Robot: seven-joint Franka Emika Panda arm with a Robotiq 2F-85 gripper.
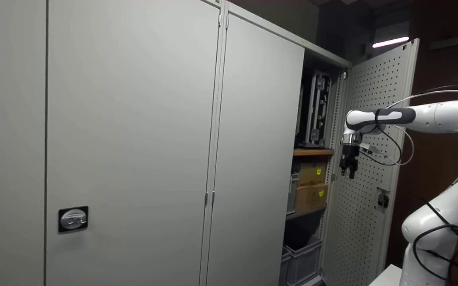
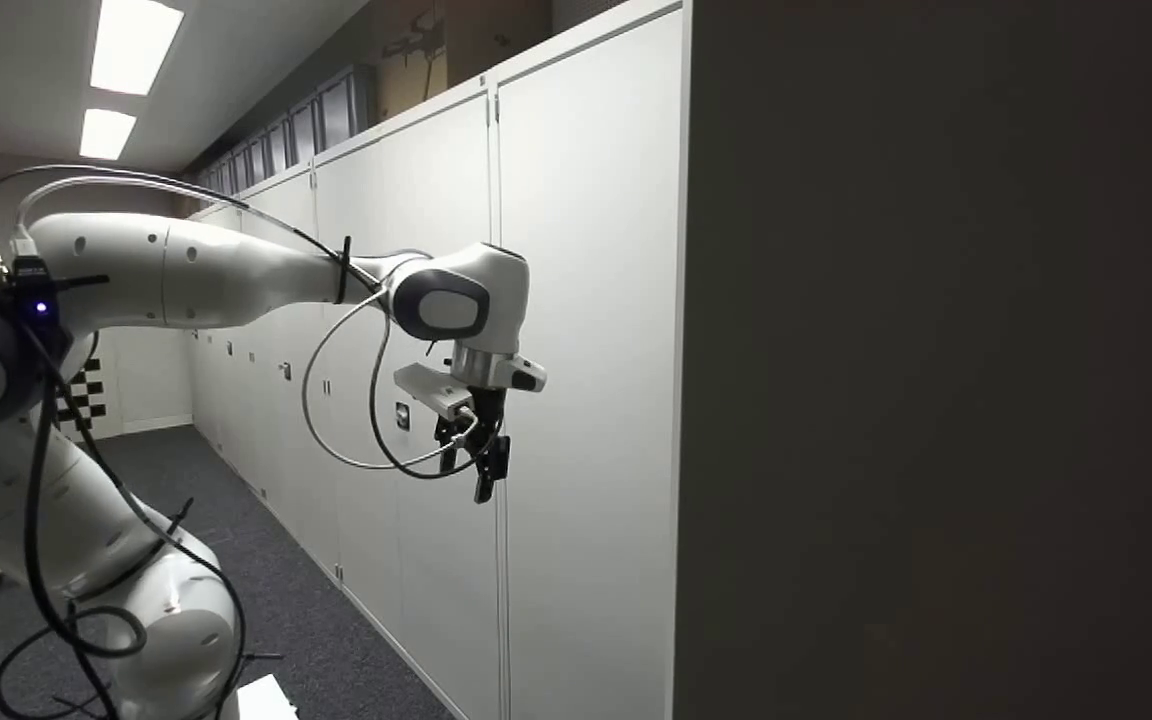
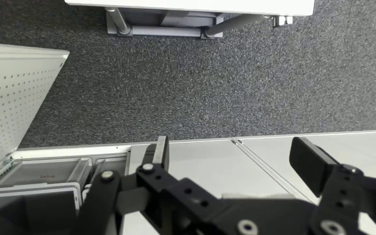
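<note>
I held the gripper (image 3: 230,156) empty, jaws apart, seemingly clear of the cabinet (image 1: 257,119), whose swung-out door (image 1: 354,226) bared shelves (image 1: 311,152).

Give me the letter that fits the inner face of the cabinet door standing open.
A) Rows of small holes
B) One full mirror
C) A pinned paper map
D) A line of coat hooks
A: an exterior view and the wrist view both show the inner face of the open cabinet door dotted with rows of small holes.
</note>
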